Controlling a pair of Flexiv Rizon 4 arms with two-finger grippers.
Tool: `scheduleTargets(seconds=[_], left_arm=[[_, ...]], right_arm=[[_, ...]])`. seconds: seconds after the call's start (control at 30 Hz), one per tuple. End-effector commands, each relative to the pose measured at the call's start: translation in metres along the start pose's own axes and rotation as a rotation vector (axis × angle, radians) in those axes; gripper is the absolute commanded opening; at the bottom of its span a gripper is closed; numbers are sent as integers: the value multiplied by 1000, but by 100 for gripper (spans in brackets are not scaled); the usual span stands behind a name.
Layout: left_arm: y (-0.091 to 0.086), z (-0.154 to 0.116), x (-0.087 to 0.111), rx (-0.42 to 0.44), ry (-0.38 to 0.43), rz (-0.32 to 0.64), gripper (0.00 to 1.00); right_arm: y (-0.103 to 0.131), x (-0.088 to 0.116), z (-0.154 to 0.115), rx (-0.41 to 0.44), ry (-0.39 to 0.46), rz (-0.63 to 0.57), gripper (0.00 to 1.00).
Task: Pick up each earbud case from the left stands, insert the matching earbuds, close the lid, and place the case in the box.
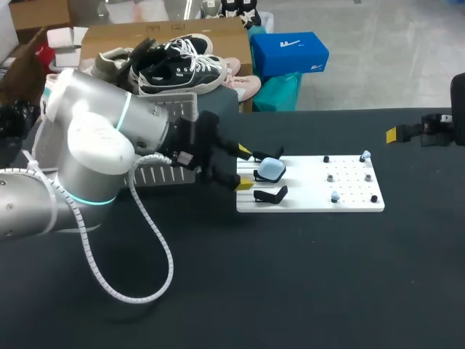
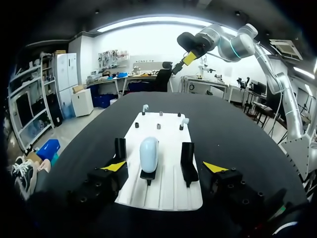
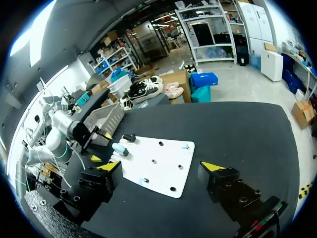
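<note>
Earbud case [image 2: 149, 154], long axis toward left claw [image 2: 164, 167]

The left arm [image 1: 94, 160] comes in over the table's left edge. The left gripper [image 1: 244, 168] is tilted down and points right, fingers wide apart. The right gripper [image 3: 161, 167] hangs raised near the right edge, fingers spread.

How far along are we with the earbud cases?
Done: nothing confirmed; the grey slatted box hides its contents. In hand: the open left gripper faces the pale blue earbud case on its black stand. Left: grasp it, insert the small earbuds from pegs on the white board, close, box.
</note>
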State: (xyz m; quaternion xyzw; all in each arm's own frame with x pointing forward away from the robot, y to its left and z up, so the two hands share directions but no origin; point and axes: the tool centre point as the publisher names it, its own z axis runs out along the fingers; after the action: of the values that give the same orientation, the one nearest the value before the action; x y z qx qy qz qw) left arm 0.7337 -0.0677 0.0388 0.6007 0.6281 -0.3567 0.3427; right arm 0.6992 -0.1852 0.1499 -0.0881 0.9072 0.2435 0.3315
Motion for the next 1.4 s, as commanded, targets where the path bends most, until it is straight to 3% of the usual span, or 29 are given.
scheduleTargets(seconds=[0.03, 1.0, 1.13, 1.4], left_arm=[[10, 10, -1, 13, 2, 3, 100], [22, 36, -2, 56, -2, -9, 98], [22, 36, -2, 57, -4, -14, 89], [20, 36, -2, 47, 2, -20, 83]], right_arm=[[0, 0, 0, -2, 2, -1, 100], [0, 0, 0, -2, 2, -1, 100], [0, 0, 0, -2, 2, -1, 100], [0, 0, 0, -2, 2, -1, 100]])
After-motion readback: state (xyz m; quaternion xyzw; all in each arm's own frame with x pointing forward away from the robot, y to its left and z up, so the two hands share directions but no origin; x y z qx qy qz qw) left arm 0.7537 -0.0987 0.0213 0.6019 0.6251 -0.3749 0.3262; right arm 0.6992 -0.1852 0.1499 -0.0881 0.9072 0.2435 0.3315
